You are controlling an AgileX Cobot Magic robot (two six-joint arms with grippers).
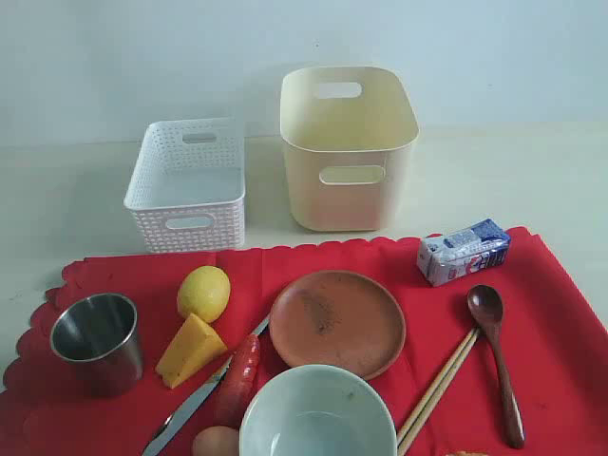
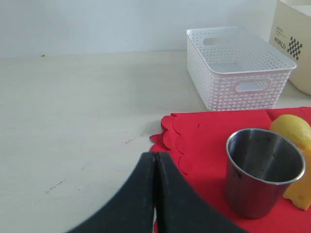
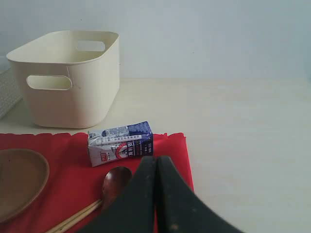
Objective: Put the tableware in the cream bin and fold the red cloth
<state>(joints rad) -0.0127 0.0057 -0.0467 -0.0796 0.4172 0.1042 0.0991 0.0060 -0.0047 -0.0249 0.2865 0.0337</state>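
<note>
The red cloth (image 1: pixel 560 313) lies spread flat across the front of the table. On it stand a steel cup (image 1: pixel 96 340), a round brown plate (image 1: pixel 337 321) and a pale green bowl (image 1: pixel 317 414). A knife (image 1: pixel 199 397), a dark wooden spoon (image 1: pixel 498 356) and wooden chopsticks (image 1: pixel 439 388) lie there too. The cream bin (image 1: pixel 347 144) stands empty behind the cloth. My left gripper (image 2: pixel 155 156) is shut on nothing, just off the cloth's scalloped edge near the cup (image 2: pixel 262 170). My right gripper (image 3: pixel 156 159) is shut and empty above the spoon (image 3: pixel 115 180). Neither gripper shows in the exterior view.
A white lattice basket (image 1: pixel 187 182) stands left of the cream bin. A lemon (image 1: pixel 203 293), a cheese wedge (image 1: pixel 189 350), a red sausage (image 1: pixel 237 378), an egg (image 1: pixel 217 442) and a small blue-white carton (image 1: pixel 463 251) lie on the cloth among the tableware.
</note>
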